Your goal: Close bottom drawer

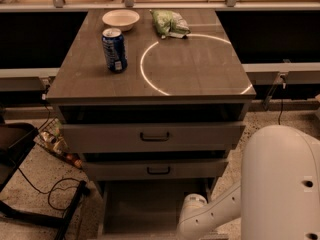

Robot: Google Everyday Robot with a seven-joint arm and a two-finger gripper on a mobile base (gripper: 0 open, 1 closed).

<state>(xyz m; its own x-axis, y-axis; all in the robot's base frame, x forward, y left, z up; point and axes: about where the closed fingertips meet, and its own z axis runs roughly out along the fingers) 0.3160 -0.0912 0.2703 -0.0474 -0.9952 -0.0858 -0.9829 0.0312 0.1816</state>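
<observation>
The grey cabinet [150, 79] has three drawers, all partly open. The bottom drawer [150, 209] is pulled far out; I see its deep grey tray, and its front lies below the frame's bottom edge. The middle drawer [158, 169] and the top drawer [154, 136] show their dark bar handles. My white arm [210, 216] reaches from the lower right over the tray's right front corner. My gripper is out of view, below the bottom edge.
On the cabinet top stand a blue can [114, 50], a white bowl [120, 19] and a green bag [170, 23]. Cables and clutter [57, 144] lie on the floor at left beside a dark frame [30, 204]. My arm's large white housing [282, 184] fills the lower right.
</observation>
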